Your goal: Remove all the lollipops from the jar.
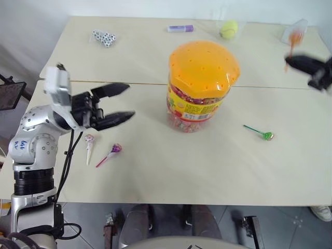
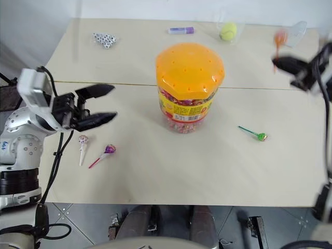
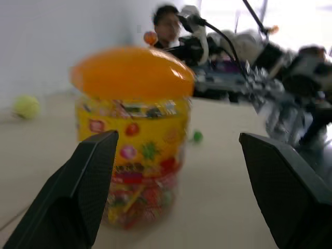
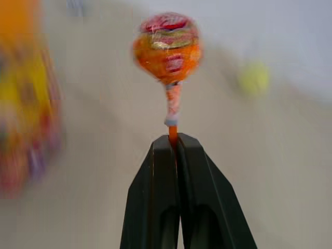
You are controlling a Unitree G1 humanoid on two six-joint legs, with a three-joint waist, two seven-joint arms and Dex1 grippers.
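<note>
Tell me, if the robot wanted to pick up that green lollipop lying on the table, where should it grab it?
Probably by the thin stick, from straight above. The green lollipop lies flat on the table, well apart from the jar, so nothing crowds it. Fingers set across the stick's middle should close on it more surely than on the round, shiny head.

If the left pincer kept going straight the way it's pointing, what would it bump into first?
Most likely the jar: the left pincer stands open, aimed at it across bare table, though exact height is hard to judge.
</note>
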